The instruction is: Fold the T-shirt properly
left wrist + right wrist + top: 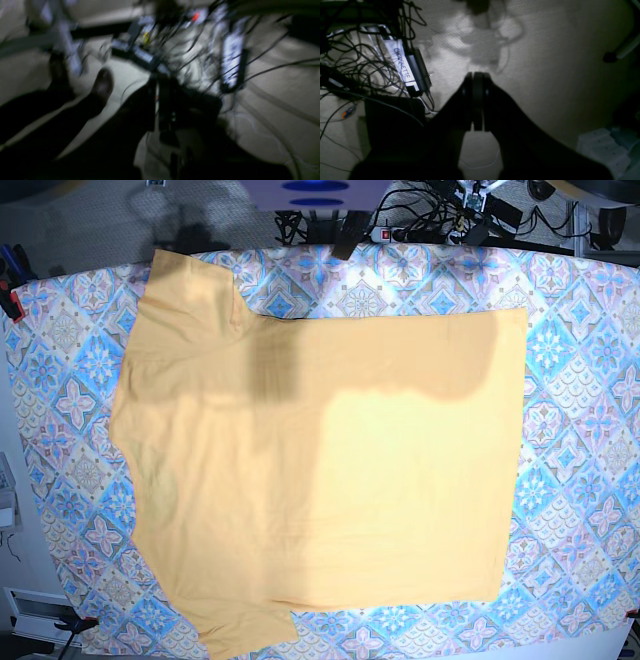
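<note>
Before you, a pale yellow T-shirt (340,450) lies spread on patterned cloth (575,380), both grippers' fingers (163,107) closed and empty

pale yellow-orange t-shirt (350,440) spread on patterned cloth (572,470)

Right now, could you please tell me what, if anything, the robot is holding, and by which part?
Nothing is held: both jaws are closed on nothing, and the T-shirt lies spread on the patterned cloth.

The yellow-orange T-shirt (380,450) lies spread, sleeves outward.
</note>
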`<move>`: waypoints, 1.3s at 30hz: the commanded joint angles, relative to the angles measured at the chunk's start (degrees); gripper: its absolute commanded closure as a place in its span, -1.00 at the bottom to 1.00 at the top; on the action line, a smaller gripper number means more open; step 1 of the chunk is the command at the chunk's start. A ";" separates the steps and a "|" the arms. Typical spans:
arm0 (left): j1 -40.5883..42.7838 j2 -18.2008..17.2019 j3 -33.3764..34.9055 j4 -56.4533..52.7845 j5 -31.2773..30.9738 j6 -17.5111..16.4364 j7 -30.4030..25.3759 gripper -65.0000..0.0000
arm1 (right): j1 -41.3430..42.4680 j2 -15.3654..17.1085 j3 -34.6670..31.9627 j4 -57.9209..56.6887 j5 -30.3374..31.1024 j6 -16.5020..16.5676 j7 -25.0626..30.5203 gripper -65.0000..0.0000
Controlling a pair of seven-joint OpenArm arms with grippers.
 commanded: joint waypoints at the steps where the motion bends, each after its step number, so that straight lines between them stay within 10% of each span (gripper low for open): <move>1: 2.19 -0.56 -0.19 1.69 -0.05 0.49 -0.34 1.00 | -1.91 0.45 0.38 1.12 0.25 -0.22 0.44 1.00; 30: 11.69 -0.29 -8.10 46.61 -0.23 0.67 7.83 1.00 | -14.48 0.36 5.04 37.52 0.17 -0.22 -5.80 1.00; 39: 4.13 -0.38 -8.36 48.64 -15.35 0.67 18.30 1.00 | -14.39 0.18 6.36 45.52 0.17 -0.22 -10.98 1.00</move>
